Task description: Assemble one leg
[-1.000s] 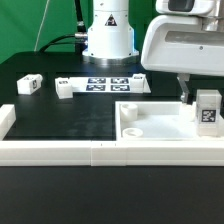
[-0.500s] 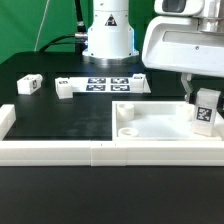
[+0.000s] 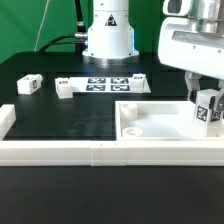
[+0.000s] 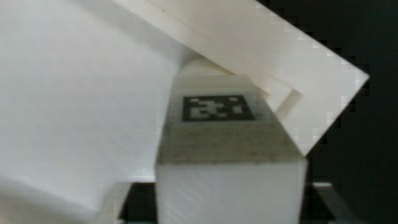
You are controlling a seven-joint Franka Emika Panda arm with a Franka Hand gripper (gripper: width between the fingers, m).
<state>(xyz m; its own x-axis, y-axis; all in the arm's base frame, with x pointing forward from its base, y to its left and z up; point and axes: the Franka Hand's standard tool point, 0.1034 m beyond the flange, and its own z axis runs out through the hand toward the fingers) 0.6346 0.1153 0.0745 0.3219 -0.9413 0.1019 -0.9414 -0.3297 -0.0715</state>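
Your pincer (image 3: 207, 108) gripped the leg (image 3: 209, 110) slightly tilted, directly over the panel's (image 3: 160, 127) corner at the exterior view's right.

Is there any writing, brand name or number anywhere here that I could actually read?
No words, brands or numbers are readable.
Leg held in the gripper: a black-and-white square tag, a pattern only.
Three loose legs: the same kind of tags, too small to read.
Marker board: several tags, no letters.
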